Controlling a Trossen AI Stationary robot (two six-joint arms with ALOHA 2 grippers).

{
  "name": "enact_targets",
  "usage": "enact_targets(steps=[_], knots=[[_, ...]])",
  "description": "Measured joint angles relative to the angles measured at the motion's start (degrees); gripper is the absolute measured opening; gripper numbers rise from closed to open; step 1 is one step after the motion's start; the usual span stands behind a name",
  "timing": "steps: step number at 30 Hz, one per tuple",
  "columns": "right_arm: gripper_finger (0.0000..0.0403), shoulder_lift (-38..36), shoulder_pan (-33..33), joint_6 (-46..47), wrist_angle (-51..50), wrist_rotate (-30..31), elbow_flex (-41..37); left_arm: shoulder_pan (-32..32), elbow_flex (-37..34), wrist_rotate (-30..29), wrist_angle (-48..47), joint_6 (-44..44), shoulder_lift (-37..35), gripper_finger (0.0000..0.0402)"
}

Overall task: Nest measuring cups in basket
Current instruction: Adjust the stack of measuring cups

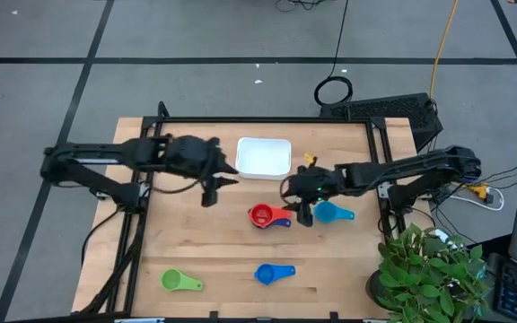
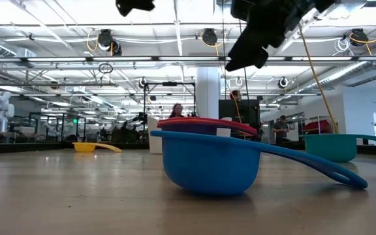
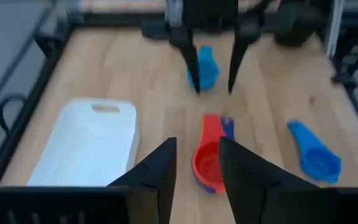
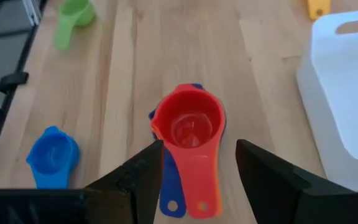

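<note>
Both grippers empty with jaws apart: right gripper above red cup nested in navy cup, left gripper near basket.

Both arms are finished in matte black all over, built from chunky rounded joint housings linked by slimmer straight tubes. Thin black cables can be seen looped loosely alongside the left arm, near its base end. A small green light is spotted on the wrist housing of the right arm, just behind the fingers. Each gripper is made of two flat, dark, blade-like fingers, tapered toward the tips.
</note>
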Motion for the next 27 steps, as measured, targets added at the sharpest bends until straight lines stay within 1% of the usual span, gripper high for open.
enact_targets(steps=[3,5,10,14,18,25,27], knots=[[0.0194,3.5,0.9,-1.1,-4.9,1.4,5.6,0.0,-5.6,0.0,4.3,-0.4,-5.3,0.012],[0.0194,5.7,1.1,-1.4,-7.3,1.7,7.9,0.0,-8.5,0.0,6.5,-1.3,-8.3,0.012],[0.0194,10.5,1.1,4.0,-5.2,0.9,8.7,0.0,-14.0,0.0,7.3,-3.9,-14.0,0.012],[0.0205,13.3,1.1,3.2,-5.0,-1.6,8.6,0.0,-17.3,0.0,7.2,-5.7,-16.9,0.012],[0.0239,14.0,1.0,2.8,-6.3,-1.6,8.6,-0.2,-19.5,0.0,7.1,-6.0,-18.4,0.012],[0.0328,13.9,0.5,2.8,-7.3,-1.6,8.6,-0.2,-21.2,0.0,7.5,-5.8,-17.7,0.012],[0.0351,14.9,0.5,3.3,-6.8,-1.4,8.6,-0.2,-21.3,0.0,7.4,-5.8,-17.5,0.012]])
